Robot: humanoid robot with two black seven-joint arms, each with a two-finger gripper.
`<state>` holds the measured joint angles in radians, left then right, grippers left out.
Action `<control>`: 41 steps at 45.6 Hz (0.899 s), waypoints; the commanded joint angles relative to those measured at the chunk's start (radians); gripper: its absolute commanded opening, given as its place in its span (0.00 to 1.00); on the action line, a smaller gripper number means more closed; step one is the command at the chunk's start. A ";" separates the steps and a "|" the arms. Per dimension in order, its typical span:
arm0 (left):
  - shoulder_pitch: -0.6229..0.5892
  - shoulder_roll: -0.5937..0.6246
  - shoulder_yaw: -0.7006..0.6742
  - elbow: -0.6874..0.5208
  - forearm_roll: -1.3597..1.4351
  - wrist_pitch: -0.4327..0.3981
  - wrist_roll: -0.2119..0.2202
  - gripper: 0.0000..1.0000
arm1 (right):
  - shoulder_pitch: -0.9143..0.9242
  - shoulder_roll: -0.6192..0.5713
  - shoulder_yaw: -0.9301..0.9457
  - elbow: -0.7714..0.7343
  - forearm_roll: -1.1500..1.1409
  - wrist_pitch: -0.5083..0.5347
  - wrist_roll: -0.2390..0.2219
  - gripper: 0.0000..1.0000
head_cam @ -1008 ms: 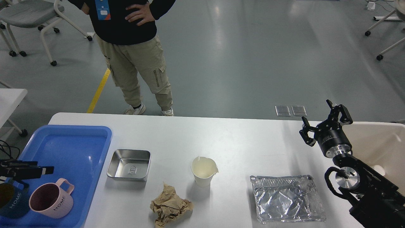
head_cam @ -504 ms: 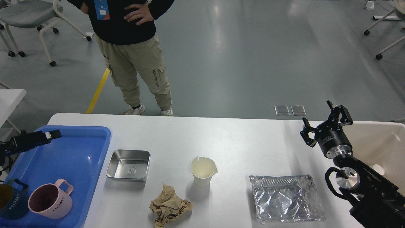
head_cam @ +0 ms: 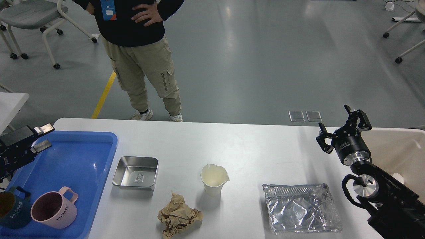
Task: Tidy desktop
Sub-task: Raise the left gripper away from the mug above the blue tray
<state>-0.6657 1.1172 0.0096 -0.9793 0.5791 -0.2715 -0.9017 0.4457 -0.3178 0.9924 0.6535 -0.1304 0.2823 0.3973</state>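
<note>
While both fingers [head_cam: 42, 136] [head_cam: 342, 127] spread and empty, desktop [head_cam: 232, 146] well below, untouched

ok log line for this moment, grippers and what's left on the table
left gripper: open, empty, over blue tray | right gripper: open, empty | desktop: steel pan, paper cup, crumpled paper, foil tray

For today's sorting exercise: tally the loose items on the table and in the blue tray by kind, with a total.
Mugs: 2 (pink, dark teal)
Steel dish: 1
Paper cup: 1
Crumpled paper: 1
Foil container: 1
Total: 6
</note>
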 commanded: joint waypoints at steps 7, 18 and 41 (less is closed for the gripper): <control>0.049 -0.017 0.003 0.010 -0.232 -0.006 0.003 0.95 | -0.012 0.006 0.000 0.001 0.000 0.000 0.000 1.00; 0.071 -0.050 0.001 0.011 -0.297 0.003 0.003 0.96 | -0.012 0.000 0.000 0.006 0.000 -0.005 0.000 1.00; 0.092 -0.036 0.017 0.001 -0.297 0.018 0.010 0.96 | -0.002 0.005 0.000 0.001 0.000 -0.015 0.000 1.00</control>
<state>-0.5723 1.0823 0.0249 -0.9797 0.2730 -0.2535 -0.8955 0.4404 -0.3134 0.9925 0.6561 -0.1304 0.2674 0.3973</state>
